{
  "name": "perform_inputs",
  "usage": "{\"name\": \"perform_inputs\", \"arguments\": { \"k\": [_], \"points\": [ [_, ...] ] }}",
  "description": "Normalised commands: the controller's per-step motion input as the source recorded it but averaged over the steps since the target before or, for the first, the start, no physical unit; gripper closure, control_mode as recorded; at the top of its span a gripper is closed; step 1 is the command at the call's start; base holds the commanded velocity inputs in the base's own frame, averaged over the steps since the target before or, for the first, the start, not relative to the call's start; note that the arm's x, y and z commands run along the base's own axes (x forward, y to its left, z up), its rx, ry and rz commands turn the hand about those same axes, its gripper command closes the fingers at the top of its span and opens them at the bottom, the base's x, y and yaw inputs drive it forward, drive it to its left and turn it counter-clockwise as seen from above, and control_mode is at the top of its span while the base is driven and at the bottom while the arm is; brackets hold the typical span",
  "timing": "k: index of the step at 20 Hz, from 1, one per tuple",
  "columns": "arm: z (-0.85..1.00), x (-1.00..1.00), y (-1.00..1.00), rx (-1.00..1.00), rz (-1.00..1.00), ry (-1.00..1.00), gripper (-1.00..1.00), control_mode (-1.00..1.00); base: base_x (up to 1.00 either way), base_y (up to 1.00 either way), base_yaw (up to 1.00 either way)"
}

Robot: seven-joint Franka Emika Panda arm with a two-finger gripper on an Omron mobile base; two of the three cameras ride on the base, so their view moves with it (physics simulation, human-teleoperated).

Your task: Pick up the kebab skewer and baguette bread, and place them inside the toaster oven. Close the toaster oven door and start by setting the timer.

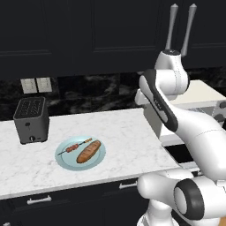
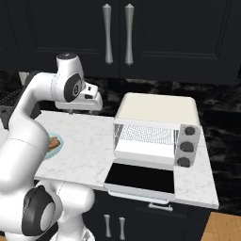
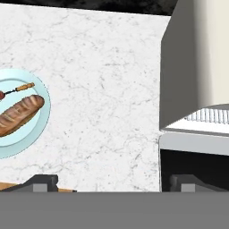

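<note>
So on the left there's a dark slot toaster (image 1: 31, 120), then a pale blue plate (image 1: 66, 162) on the marble tabletop (image 1: 123, 132) with the kebab skewer (image 1: 74, 147) lying just beside the baguette bread (image 1: 88, 151). The tool (image 3: 114, 183) hovers over bare marble, jaws spread wide, holding nothing. Far right, the toaster oven (image 2: 157, 110) sits with the toaster oven door (image 2: 140, 178) dropped flat open.

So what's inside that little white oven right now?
Just a wire rack shows inside the toaster oven, whose door hangs open. No food there; the deepest corners are hard to see.
</note>
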Motion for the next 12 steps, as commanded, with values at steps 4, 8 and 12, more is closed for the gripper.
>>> {"name": "perform_inputs", "arguments": {
  "k": [4, 8, 12],
  "points": [
    [0.0, 0.0, 0.0, 0.0, 0.0, 0.0, -1.0, -1.0, 0.0, 0.0, 0.0],
    [0.0, -0.09, 0.0, 0.01, 0.0, 0.0, -1.0, -1.0, 0.0, 0.0, 0.0],
    [-0.29, -0.26, -0.11, 0.0, 0.0, 0.0, -1.0, -1.0, 0.0, 0.0, 0.0]
  ]
}}
